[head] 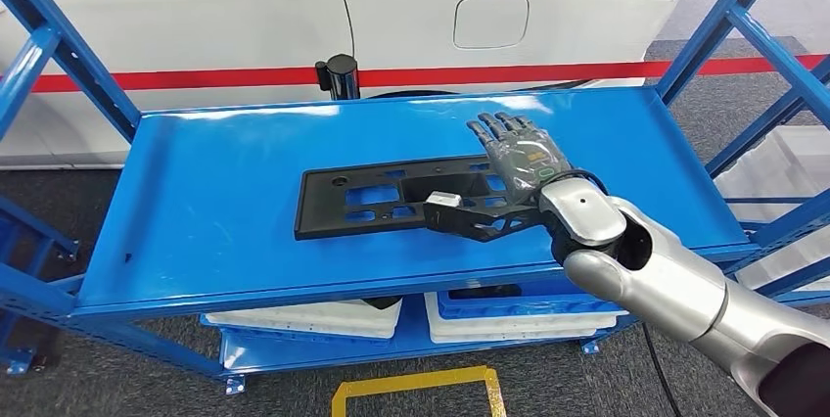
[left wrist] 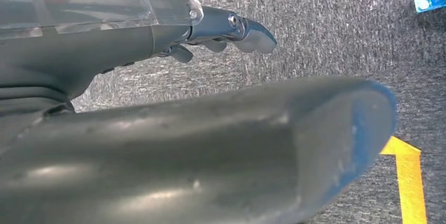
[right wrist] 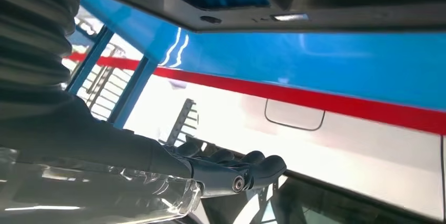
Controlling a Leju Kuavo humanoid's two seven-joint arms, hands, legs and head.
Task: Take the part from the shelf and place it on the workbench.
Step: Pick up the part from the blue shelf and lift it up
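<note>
Black part lying flat on blue shelf. Right hand over its right end, fingers straight, grip unclear. Left hand above carpet, holding nothing.

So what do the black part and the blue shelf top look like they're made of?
The black part looks like moulded plastic: matte, thin, with cut-out openings and ribbed struts. The blue shelf top looks like painted sheet metal: glossy, with bright reflections and a folded front edge. Neither is certain.
</note>
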